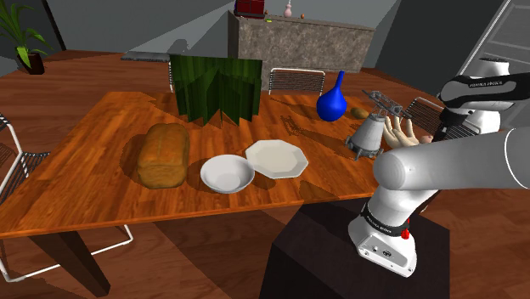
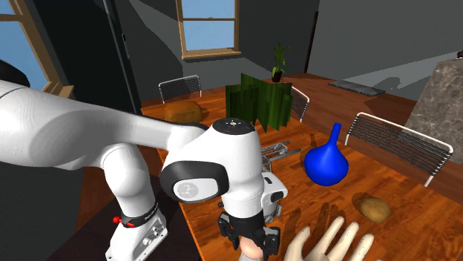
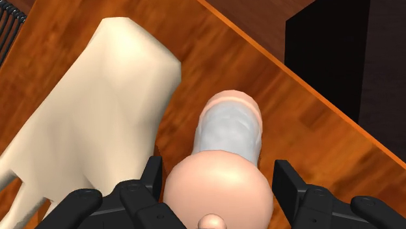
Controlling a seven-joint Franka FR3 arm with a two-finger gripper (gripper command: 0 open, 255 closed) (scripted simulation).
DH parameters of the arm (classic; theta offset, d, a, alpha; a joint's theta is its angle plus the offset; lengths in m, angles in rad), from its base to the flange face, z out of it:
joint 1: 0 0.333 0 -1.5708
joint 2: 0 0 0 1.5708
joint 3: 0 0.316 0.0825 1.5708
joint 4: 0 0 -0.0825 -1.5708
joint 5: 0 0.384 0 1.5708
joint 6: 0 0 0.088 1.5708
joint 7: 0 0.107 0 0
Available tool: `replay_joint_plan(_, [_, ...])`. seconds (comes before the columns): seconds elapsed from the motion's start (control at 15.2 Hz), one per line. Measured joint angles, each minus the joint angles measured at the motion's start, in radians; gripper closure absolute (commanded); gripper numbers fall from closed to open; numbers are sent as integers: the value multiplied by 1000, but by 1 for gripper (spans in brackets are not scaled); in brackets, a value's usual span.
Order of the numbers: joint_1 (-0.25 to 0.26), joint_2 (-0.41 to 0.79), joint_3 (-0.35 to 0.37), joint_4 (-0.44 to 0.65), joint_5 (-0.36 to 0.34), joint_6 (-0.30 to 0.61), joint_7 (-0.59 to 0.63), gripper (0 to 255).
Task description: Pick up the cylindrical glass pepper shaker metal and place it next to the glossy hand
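The big brown wooden table (image 1: 102,127) has everything on it. The white arm (image 1: 442,166) bends over the table and comes down right by the hand (image 3: 91,123). The hand is shiny and cream and lies on the wood. A green folded screen (image 1: 217,87) and a brown loaf of bread (image 1: 164,155) are well away from the hand, toward the shoulder view's left. A blue vase (image 2: 325,164) with a thin neck stands near the hand. A small brown lump (image 2: 371,209) lies near the hand too.

The pepper shaker (image 3: 228,130) is just beside the hand, with a thin strip of wood between them. It is a round tube. Its middle is clear, pale grey glass. Its top is a fat pinkish cap with a tiny knob, and its bottom ring is pinkish too.

The black gripper (image 3: 220,168) sits over the shaker. Its two fingers (image 3: 153,179) stand wide apart, one on each side of the cap. Neither presses on it, so the shaker is not clamped between them.
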Motion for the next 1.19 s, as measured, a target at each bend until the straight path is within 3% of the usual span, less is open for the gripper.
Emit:
replay_joint_plan(0.07, [0, 0, 0, 0, 0, 0, 0, 0])
replay_joint_plan(0.46, [0, 0, 0, 0, 0, 0, 0, 0])
replay_joint_plan(0.73, [-33, -53, 98, 41, 51, -110, -18, 0])
replay_joint_plan(1.19, [-36, -62, 120, 53, 65, -136, -20, 0])
